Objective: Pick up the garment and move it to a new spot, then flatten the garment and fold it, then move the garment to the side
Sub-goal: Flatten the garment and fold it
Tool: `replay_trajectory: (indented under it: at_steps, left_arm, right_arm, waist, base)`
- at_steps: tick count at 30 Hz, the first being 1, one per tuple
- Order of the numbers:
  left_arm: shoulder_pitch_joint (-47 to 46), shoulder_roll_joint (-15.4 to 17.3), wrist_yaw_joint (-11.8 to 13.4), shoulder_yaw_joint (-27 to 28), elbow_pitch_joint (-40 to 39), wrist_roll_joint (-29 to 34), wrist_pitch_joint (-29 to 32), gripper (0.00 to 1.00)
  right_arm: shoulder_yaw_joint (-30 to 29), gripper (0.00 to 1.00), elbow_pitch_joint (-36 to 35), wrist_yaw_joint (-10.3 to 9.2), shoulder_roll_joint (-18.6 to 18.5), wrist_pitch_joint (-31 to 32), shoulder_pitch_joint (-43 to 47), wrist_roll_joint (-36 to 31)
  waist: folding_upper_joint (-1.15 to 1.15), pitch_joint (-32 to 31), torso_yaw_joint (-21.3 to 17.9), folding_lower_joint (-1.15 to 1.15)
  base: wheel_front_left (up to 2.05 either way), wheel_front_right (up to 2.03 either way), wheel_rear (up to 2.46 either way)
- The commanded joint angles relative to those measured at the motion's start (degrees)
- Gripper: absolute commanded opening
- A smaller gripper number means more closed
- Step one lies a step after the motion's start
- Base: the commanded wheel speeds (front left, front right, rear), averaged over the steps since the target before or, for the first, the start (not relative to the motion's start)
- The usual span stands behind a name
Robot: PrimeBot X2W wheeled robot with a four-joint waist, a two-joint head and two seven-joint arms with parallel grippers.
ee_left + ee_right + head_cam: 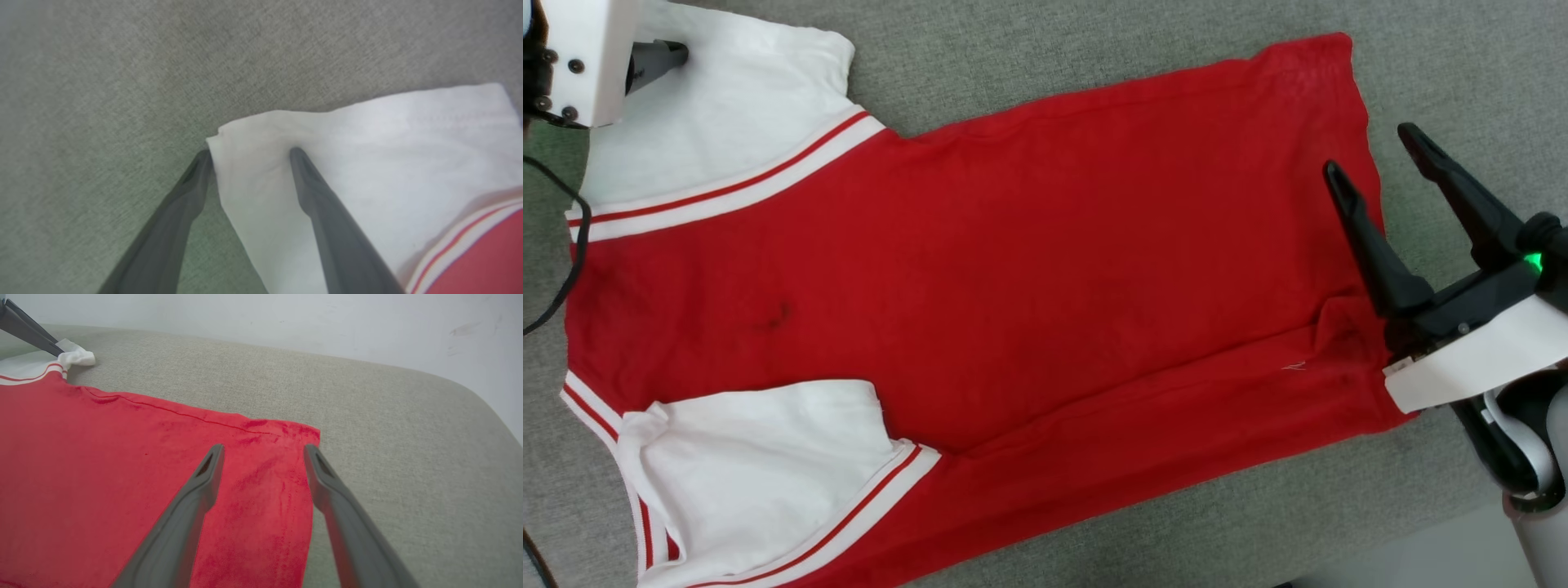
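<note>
The red shirt [1013, 269] lies flat on grey fabric [1094, 49]. The left gripper [250, 152], spread, straddles a white sleeve [367, 143] corner; the right gripper [264, 448], also spread, is over the hem [300, 490].

- Our left gripper [251, 152] holds its two dark fingers [327, 212] spread wide, with the tips level.
- Our left wrist [584, 57], in a white casing, sits at the upper left corner of the head view.
- Our right gripper [1370, 149] is also spread wide, its fingers angled up and leftward.
- Our right wrist [1474, 359] is cased in white, and a green light [1534, 263] glows on it.
</note>
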Motion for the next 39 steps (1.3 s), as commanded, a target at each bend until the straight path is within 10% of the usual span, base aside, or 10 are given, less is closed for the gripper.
replay_trajectory:
  at_steps: [1, 3, 4, 5, 13, 24, 30, 39]
  left_arm:
    - [2.75, -0.28, -0.21, -2.23, 1.47, 0.45, 0.99, 1.0]
    - [3.45, -0.26, -0.75, -3.0, 1.66, 0.77, 1.33, 0.96]
    - [3.71, -0.41, -0.89, -3.11, 1.67, 0.68, 1.16, 0.34]
    - [3.73, -0.53, -1.13, -3.13, 1.47, 0.75, 0.83, 0.0]
    - [2.2, -2.11, -3.42, -2.46, -1.08, 0.88, -3.86, 0.0]
    - [1.53, -5.19, -5.04, -4.88, -6.49, 1.51, -8.07, 0.0]
    - [-0.11, -6.68, -5.26, -5.72, -8.91, 1.43, -9.9, 0.0]
    - [-2.6, -7.1, -5.34, -7.01, -10.31, 1.44, -10.8, 0.0]
  right_arm:
    - [0.04, 1.0, 0.37, -0.04, -0.4, -0.24, -1.29, 0.37]
    - [0.0, 1.0, 0.83, -0.04, -0.97, -0.18, -2.03, 0.53]
    - [-0.22, 1.0, 1.17, -0.04, -1.48, -0.2, -2.54, 0.78]
    - [-0.22, 1.0, 1.27, -0.04, -1.89, 0.06, -3.0, 0.84]
    - [0.34, 1.0, 0.73, -0.04, -9.95, 8.73, -11.7, 1.2]
    - [16.47, 1.0, 8.47, -0.05, -23.44, 43.51, -29.92, 19.48]
    - [21.78, 1.0, 15.83, -0.05, -23.45, 53.59, -36.48, 23.63]
    - [27.44, 1.0, 24.89, -0.03, -19.85, 52.08, -36.82, 22.37]
  waist:
    - [0.0, 0.55, -0.39, 0.0]
    - [0.0, 0.41, -0.25, 0.0]
    - [0.0, 0.18, -0.09, 0.0]
    - [0.0, -0.13, 0.09, 0.0]
    - [0.0, -4.31, 2.9, 0.0]
    - [0.0, -5.99, 8.39, 0.0]
    - [0.0, -4.24, 10.91, 0.0]
    - [0.0, -1.26, 13.05, 0.0]
  base:
    - [0.0, 0.0, 0.0]
    - [0.0, 0.0, 0.0]
    - [0.0, 0.0, 0.0]
    - [0.0, 0.0, 0.0]
    - [0.0, 0.0, 0.0]
    - [0.0, 0.0, 0.0]
    - [0.0, 0.0, 0.0]
    - [0.0, 0.0, 0.0]
